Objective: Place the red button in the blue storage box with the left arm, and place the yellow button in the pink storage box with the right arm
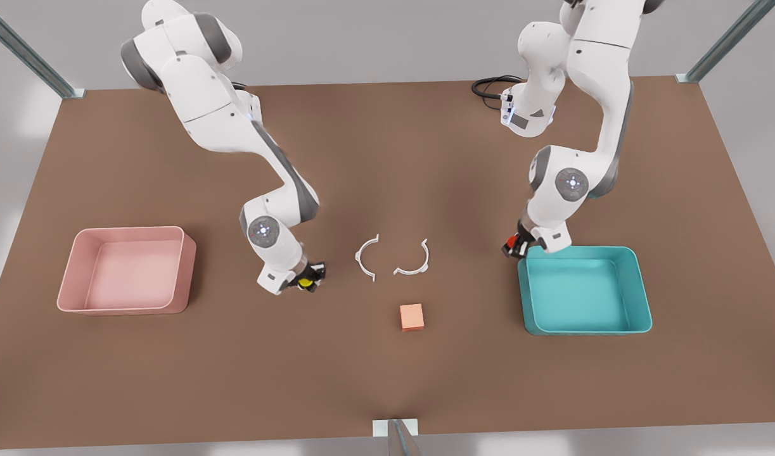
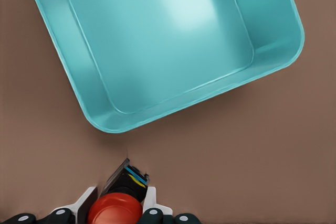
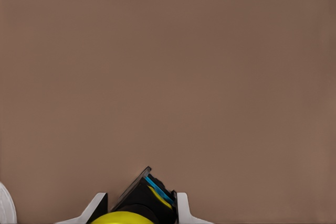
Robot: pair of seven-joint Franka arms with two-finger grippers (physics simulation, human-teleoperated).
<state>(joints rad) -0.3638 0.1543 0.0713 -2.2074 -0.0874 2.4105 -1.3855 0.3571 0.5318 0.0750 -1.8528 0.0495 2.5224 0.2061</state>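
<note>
My left gripper (image 1: 516, 246) is shut on the red button (image 2: 114, 210), a red dome on a black base, held just off the near corner of the teal-blue storage box (image 1: 583, 290) at the front view's right. The box's rim (image 2: 173, 103) lies ahead of the button in the left wrist view. My right gripper (image 1: 308, 280) is shut on the yellow button (image 3: 123, 217), near the table's middle, well to the right of the pink storage box (image 1: 126, 270) in the front view. Bare brown table lies beyond the yellow button.
Two white curved ring halves (image 1: 368, 256) (image 1: 414, 261) lie on the table between the arms. A small orange-pink cube (image 1: 412, 316) sits in front of them. The table top (image 1: 387, 380) is brown, with metal posts at its corners.
</note>
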